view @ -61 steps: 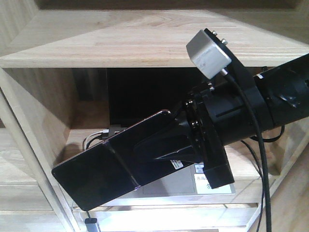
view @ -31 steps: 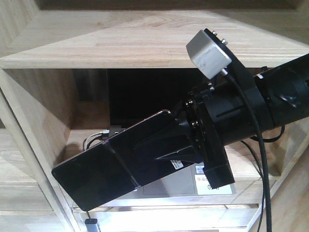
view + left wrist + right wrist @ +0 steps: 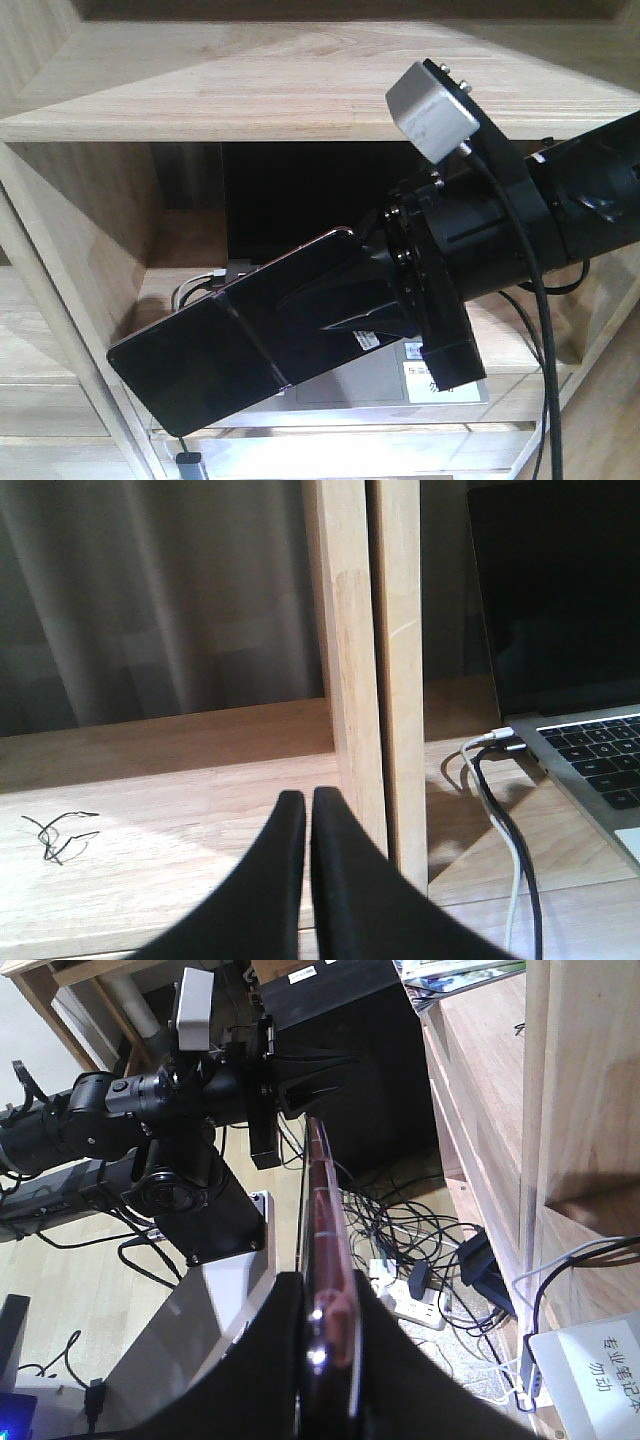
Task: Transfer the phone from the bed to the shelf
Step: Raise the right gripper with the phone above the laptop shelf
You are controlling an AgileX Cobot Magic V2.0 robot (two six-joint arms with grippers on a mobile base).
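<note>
My right gripper (image 3: 292, 310) is shut on the phone (image 3: 200, 365), a black slab with a rose-gold edge, and holds it tilted in front of the wooden shelf (image 3: 300, 90), level with the lower compartment. From the right wrist the phone (image 3: 322, 1200) shows edge-on, clamped between the black fingers (image 3: 270, 1340) of the right gripper (image 3: 325, 1285). The left gripper (image 3: 305, 798) is shut on nothing, above a shelf board (image 3: 150, 810) beside an upright panel (image 3: 365, 680). The bed is out of view.
An open grey laptop (image 3: 300, 200) stands in the lower compartment behind the phone, with cables (image 3: 195, 285) plugged in at its left. The laptop (image 3: 590, 750) and cables (image 3: 490, 780) lie right of the upright. A power strip (image 3: 410, 1295) and wires cover the floor below.
</note>
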